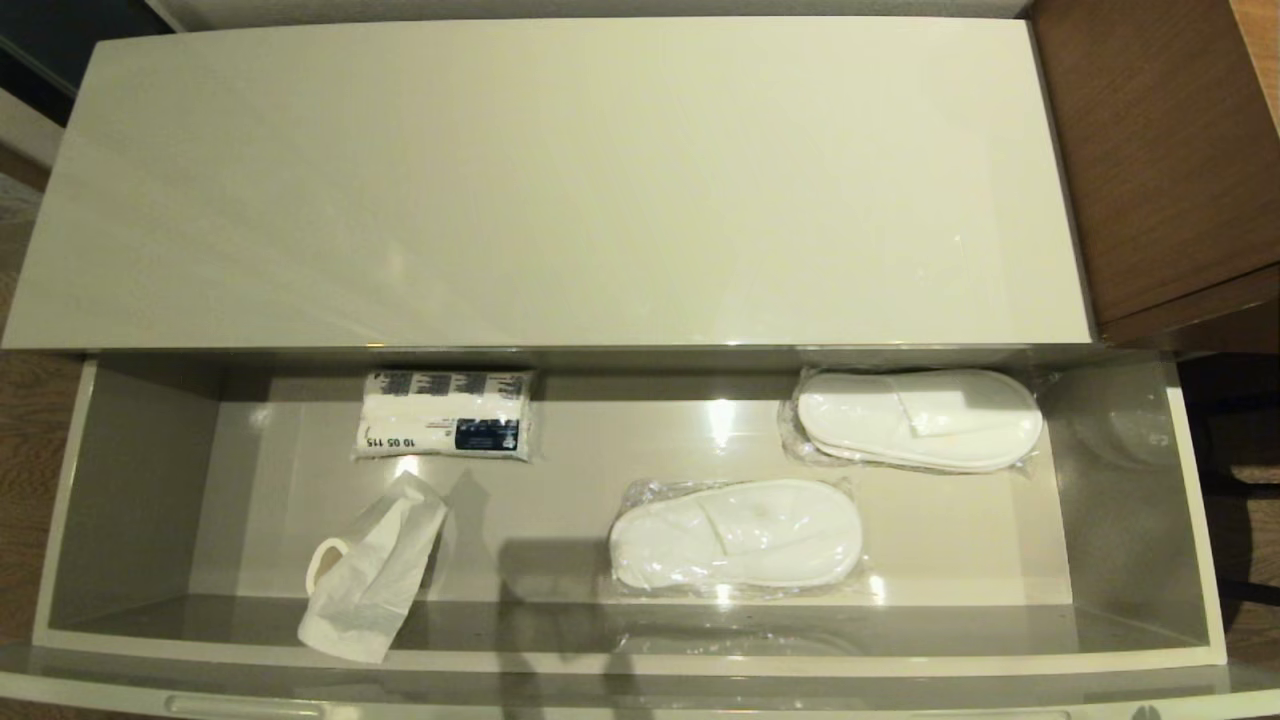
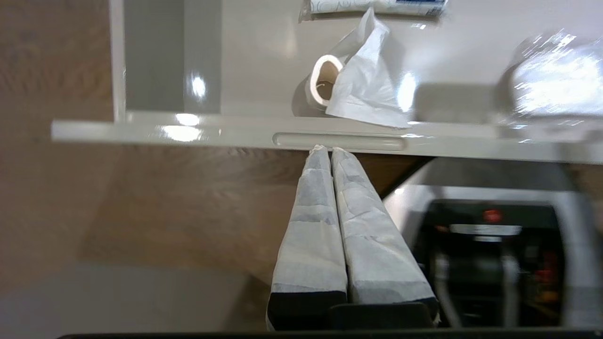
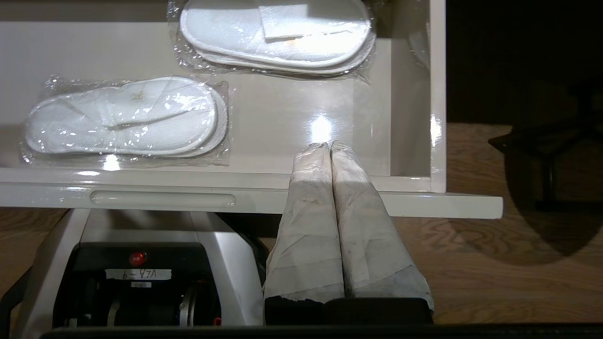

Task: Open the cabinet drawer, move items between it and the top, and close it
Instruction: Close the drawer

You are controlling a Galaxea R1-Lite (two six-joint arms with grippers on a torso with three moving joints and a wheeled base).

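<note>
Left gripper (image 2: 326,149): fingers pressed together, empty, tips at a slot (image 2: 339,141) in the front edge of the open cabinet drawer (image 2: 188,132). Beyond it inside lies the toilet paper roll (image 2: 325,84) (loose sheet draped). Right gripper (image 3: 330,144) likewise closed.

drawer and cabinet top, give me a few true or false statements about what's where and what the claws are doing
1. The drawer is pulled open. True.
2. The toilet paper roll sits on the cabinet top. False: it lies inside the drawer, near its front left.
3. Two wrapped pairs of slippers lie in the drawer. True.
4. The left claw grips the toilet paper. False: it is shut on nothing, outside the drawer front.
5. The white packet lies at the drawer's back. True.
6. The right claw is open. False: shut.
</note>
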